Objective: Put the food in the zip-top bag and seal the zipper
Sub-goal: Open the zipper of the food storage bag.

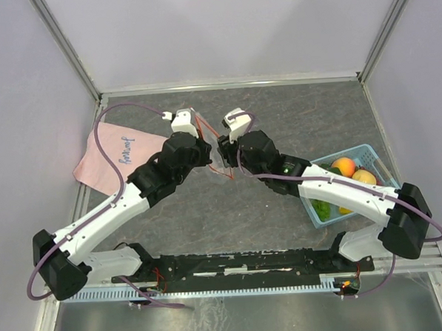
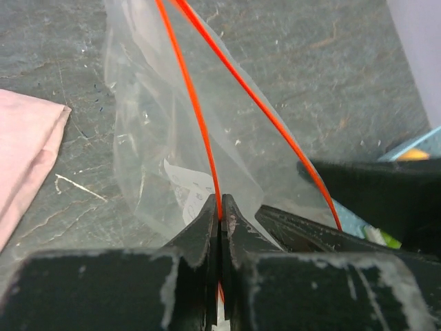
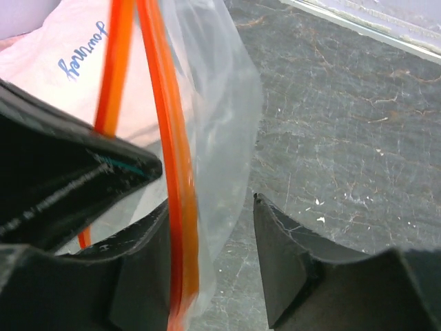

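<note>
The clear zip-top bag (image 1: 214,152) hangs above the table between my two grippers, mouth spread. My left gripper (image 1: 204,150) is shut on one side of the orange-red zipper (image 2: 195,110), pinched between its tips (image 2: 220,208). The bag (image 2: 148,138) shows only a white label (image 2: 187,189) inside. My right gripper (image 3: 212,203) is open, with the other zipper strip (image 3: 170,172) and bag film (image 3: 220,103) lying against its left finger. The food sits in the light-blue basket (image 1: 371,152): an orange fruit (image 1: 343,166), a yellow one (image 1: 364,176), a green piece (image 1: 322,209).
A pink cloth (image 1: 116,152) lies at the left, partly under the left arm, and shows in both wrist views (image 2: 24,152) (image 3: 62,62). The right arm crosses over the basket. White enclosure walls stand behind and to the sides.
</note>
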{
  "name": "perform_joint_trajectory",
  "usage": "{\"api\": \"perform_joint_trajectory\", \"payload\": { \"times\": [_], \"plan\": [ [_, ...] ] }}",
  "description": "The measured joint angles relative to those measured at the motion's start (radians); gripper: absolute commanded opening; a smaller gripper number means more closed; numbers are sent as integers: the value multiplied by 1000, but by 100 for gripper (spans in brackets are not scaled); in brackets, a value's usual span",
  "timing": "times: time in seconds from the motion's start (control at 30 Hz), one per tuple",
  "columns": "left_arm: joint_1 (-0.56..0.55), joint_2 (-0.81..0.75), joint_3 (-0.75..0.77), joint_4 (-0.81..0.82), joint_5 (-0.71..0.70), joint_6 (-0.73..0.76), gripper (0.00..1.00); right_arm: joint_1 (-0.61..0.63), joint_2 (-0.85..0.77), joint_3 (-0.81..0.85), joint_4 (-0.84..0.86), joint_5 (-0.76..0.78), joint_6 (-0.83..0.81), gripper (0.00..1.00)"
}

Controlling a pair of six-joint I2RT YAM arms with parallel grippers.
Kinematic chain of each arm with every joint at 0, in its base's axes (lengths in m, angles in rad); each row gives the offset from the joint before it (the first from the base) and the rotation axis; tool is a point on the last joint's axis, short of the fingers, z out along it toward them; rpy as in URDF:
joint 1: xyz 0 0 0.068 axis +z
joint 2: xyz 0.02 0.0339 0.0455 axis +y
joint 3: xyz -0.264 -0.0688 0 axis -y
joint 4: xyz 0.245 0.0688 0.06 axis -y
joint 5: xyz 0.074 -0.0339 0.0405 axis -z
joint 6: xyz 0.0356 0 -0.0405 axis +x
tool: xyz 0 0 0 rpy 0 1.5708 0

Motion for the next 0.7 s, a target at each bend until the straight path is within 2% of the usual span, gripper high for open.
{"api": "perform_joint_trajectory", "payload": {
  "times": [0.2,0.4,0.5,0.7],
  "plan": [
    [0,36,64,-113,54,115,3,-14,65,104,-59,2,21,55],
    [0,53,126,-243,69,180,3,-49,137,135,-124,55,78,40],
    [0,60,159,-303,61,206,3,-72,149,135,-152,63,101,26],
    [0,78,224,-407,17,257,3,-118,148,112,-178,61,147,22]
  ]
}}
